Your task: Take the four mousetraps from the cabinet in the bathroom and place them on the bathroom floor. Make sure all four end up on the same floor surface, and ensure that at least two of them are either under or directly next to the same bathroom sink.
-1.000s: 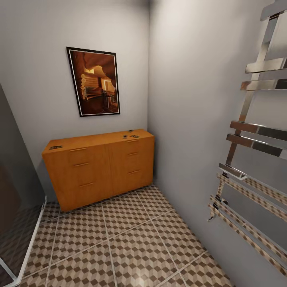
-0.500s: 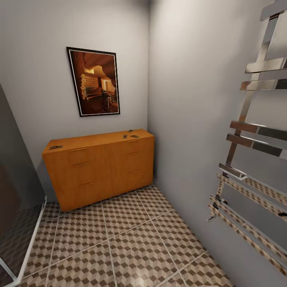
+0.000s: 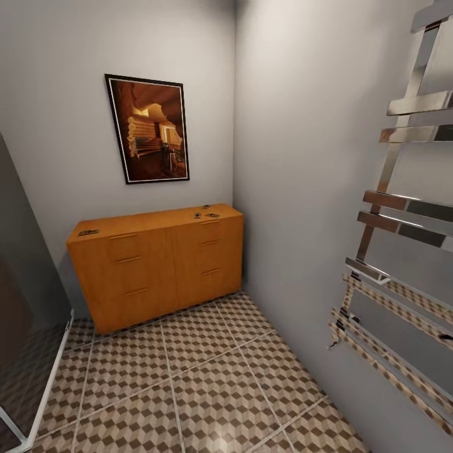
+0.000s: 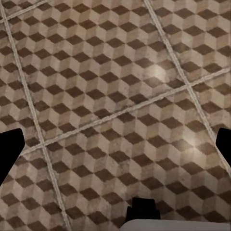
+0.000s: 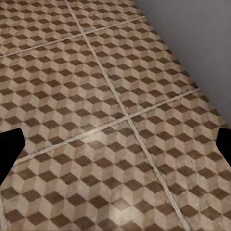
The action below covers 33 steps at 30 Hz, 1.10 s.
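I had the cabinet (image 3: 157,264) at about 11 o'clock across the bathroom floor (image 3: 207,384), tucked into the corner under a framed picture (image 3: 149,129). The mousetraps lay on its top, not inside: one near the left end (image 3: 88,233) and a cluster near the right end (image 3: 206,213) (too small to count with certainty). A chrome towel rail (image 3: 402,251) crowded my 3 o'clock.

The left gripper (image 4: 115,144) and the right gripper (image 5: 115,144) both hung over bare tile with their fingers spread wide and nothing between them.

My judgement was that the approach mattered most: roll straight in, stop short of the cabinet front, keep the right arm off the rail, then reach for the cluster first.
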{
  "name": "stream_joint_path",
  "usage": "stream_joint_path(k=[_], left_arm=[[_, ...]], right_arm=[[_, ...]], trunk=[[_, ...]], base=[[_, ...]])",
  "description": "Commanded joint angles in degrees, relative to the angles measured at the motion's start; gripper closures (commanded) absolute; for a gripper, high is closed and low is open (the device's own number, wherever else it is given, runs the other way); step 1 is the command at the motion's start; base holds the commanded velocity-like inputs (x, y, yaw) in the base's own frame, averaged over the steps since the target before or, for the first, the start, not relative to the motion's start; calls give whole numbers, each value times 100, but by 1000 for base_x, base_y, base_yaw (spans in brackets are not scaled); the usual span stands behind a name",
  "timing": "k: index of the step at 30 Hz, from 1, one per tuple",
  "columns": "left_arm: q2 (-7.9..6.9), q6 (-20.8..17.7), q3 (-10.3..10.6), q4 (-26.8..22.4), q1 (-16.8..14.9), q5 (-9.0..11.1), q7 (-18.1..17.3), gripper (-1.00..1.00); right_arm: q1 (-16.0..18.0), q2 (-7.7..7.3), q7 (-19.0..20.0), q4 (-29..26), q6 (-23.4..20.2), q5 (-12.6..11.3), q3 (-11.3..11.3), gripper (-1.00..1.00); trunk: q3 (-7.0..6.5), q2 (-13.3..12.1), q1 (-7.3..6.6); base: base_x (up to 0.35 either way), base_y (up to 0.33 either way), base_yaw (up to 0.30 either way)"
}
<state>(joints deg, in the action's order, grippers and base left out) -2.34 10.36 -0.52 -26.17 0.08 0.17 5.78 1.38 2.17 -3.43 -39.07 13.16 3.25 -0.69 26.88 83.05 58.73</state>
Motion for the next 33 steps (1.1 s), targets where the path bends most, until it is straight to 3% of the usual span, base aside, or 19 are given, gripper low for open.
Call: stream_joint_path(k=[1,28,33], left_arm=[[2,23,-1,9,1,1,11,-100],[4,106,11,39,4,-8,3,-100],[-1,307,16,50,7,-8,2,-100]], right_arm=[[3,1,-36,13,20,34,-8,-100],[3,2,-35,172,55,41,-10,-100],[3,9,-42,185,55,40,-10,-100]], trunk=[[5,3,0],[5,3,0],[5,3,0]], base=[[0,0,0],[0,0,1],[0,0,130]])
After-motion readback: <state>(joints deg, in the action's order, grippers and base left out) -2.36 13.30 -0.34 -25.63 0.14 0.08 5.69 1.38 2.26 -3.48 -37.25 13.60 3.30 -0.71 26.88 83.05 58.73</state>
